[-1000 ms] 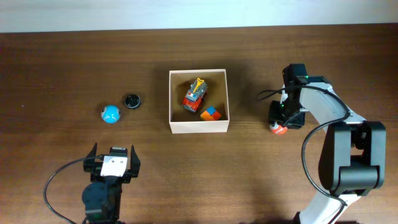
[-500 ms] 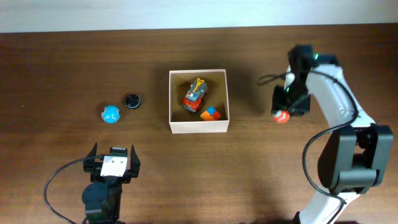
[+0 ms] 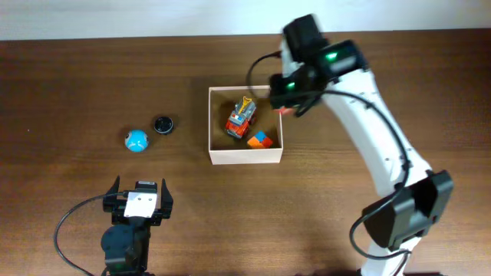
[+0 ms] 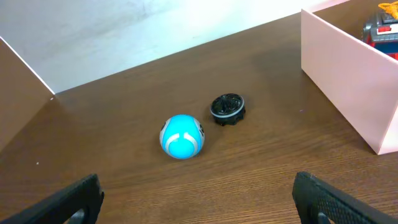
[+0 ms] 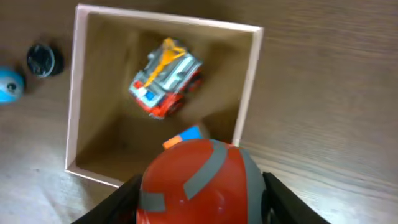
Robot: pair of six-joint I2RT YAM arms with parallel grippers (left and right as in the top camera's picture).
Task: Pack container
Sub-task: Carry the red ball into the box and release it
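The container (image 3: 245, 156) is a square cream-walled box with a tan floor, mid-table; it also shows in the right wrist view (image 5: 71, 93). Inside lie a red toy truck (image 3: 241, 116) and an orange-blue cube (image 3: 261, 139). My right gripper (image 3: 287, 108) is shut on a red ball with grey stripes (image 5: 198, 183) and holds it above the box's right wall. My left gripper (image 3: 139, 201) is open and empty near the front edge. A blue ball (image 3: 136, 140) and a black cap (image 3: 162, 124) lie left of the box, ahead of it in the left wrist view.
The box's pink-white side wall (image 4: 348, 81) stands at the right of the left wrist view. The blue ball (image 4: 181, 136) and black cap (image 4: 227, 108) lie on bare brown wood. The pale back edge (image 3: 115, 19) runs along the table's far side.
My right arm has lifted the red ball from the table at the right and swung it left to the box's right wall. The left arm has not moved.
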